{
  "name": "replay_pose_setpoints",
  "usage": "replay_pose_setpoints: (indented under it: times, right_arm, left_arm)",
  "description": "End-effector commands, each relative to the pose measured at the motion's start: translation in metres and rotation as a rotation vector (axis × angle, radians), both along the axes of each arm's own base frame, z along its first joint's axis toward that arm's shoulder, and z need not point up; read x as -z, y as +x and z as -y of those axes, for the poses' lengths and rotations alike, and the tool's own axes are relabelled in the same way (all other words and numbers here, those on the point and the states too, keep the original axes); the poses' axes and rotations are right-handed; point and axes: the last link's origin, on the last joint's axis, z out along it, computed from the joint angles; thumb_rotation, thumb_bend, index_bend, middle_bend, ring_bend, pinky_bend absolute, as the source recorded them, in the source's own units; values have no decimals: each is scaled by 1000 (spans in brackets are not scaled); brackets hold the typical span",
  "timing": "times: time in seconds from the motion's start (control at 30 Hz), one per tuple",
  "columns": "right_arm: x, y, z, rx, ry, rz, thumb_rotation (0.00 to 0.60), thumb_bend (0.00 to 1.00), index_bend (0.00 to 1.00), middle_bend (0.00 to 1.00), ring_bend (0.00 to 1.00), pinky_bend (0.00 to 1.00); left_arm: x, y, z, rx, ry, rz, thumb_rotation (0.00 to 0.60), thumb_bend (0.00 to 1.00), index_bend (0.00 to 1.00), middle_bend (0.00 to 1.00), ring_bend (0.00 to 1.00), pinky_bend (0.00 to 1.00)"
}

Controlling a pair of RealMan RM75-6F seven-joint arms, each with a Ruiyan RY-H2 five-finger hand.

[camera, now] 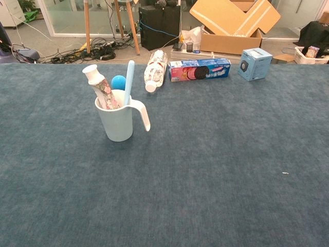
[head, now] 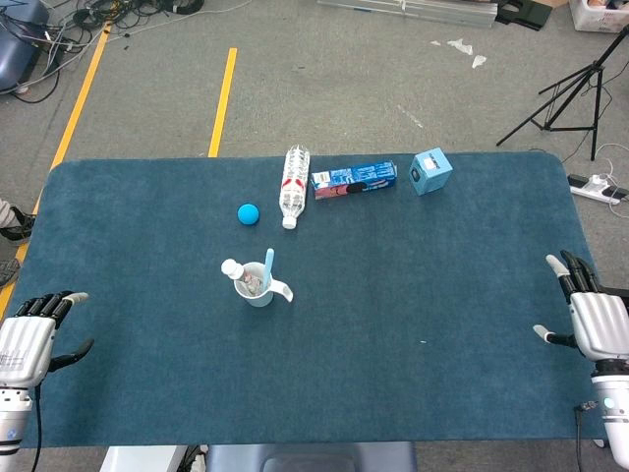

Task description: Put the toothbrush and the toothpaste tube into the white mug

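Standing upright in the white mug [camera: 117, 122]: toothbrush [camera: 128, 82] and toothpaste tube [camera: 101, 87]; task looks complete. Left hand [head: 27, 339] at mug's 8 o'clock, nearer; right hand [head: 593, 317] far at 3; both spread wide, empty.
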Motion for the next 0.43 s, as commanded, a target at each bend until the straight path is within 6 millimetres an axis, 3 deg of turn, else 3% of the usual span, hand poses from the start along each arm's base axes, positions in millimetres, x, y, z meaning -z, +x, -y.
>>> replay_pose_setpoints:
  times: [0.03, 0.43]
  right_arm:
    - [1, 0, 1, 2, 7, -3, 600, 15, 109, 35, 11, 397]
    - [7, -2, 8, 10, 37, -3, 600, 15, 109, 35, 11, 397]
  left_arm:
    - [1, -9, 4, 4, 9, 17, 600, 185, 285, 313, 280, 300]
    - [3, -27, 8, -61, -2, 16, 600, 186, 293, 315, 280, 300]
